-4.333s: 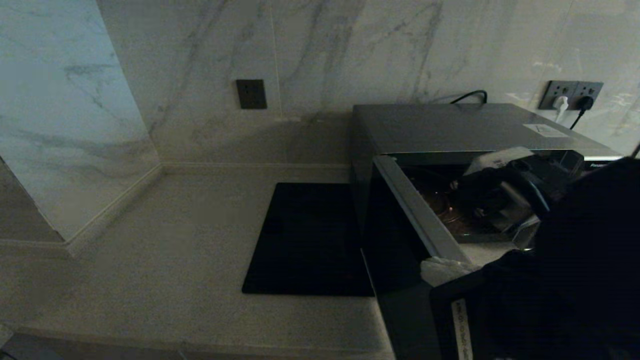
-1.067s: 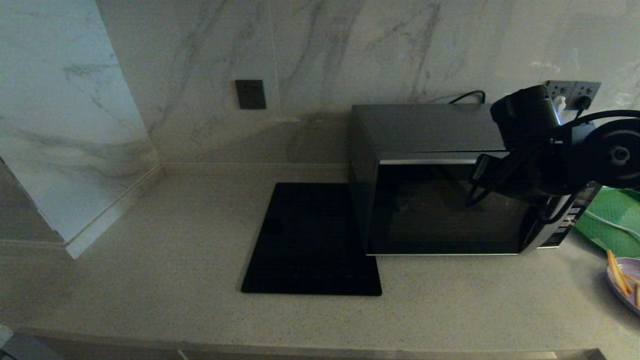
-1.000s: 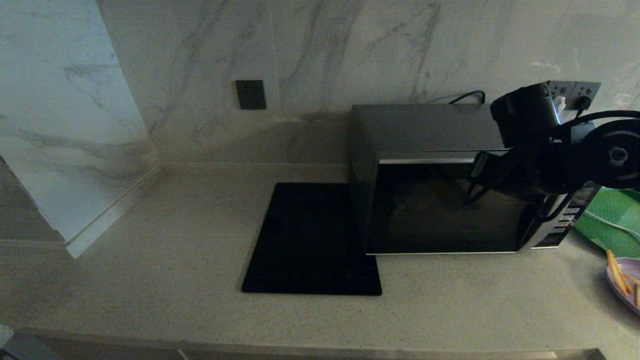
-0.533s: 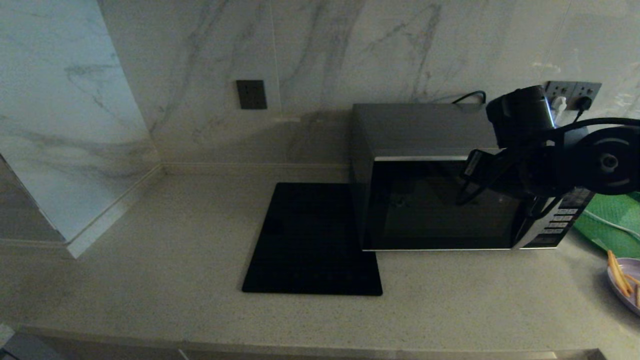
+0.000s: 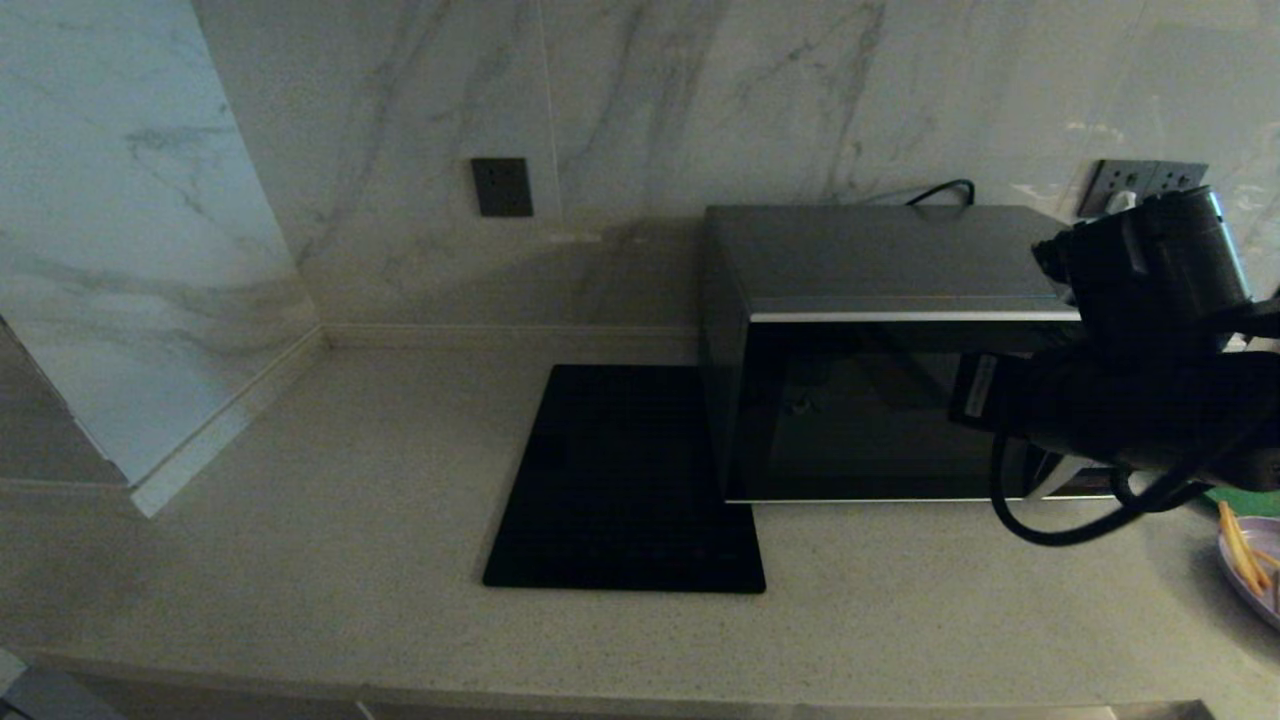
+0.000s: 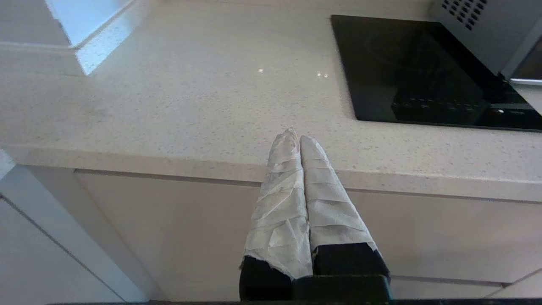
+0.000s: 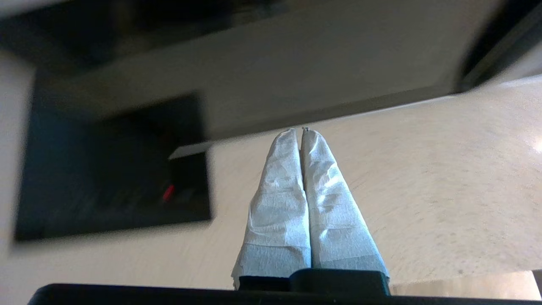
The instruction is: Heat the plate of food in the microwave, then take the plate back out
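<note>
The right gripper hung with its two white-wrapped fingers pressed together on nothing, above the pale speckled countertop, with the flat black square mat off to one side of its tips and the microwave's lower edge beyond them. In the head view only the dark bulk of the right arm showed, crossing the right end of the microwave, whose dark glass door stood shut; the gripper itself lay behind the arm there. The plate of food sat on the counter outside the oven, further to the right than the arm and nearer the robot, cut off by the picture's edge so that only part of its lilac rim and a few orange sticks showed. It looked light, stiff and breakable, with a smooth rim likely to slip; a pinch on the near rim, kept level, would probably suit, since the loose sticks could roll off. The button panel was hidden behind the arm. The left gripper, fingertips also closed and empty, sat parked at the counter's front edge, well to the left.
</note>
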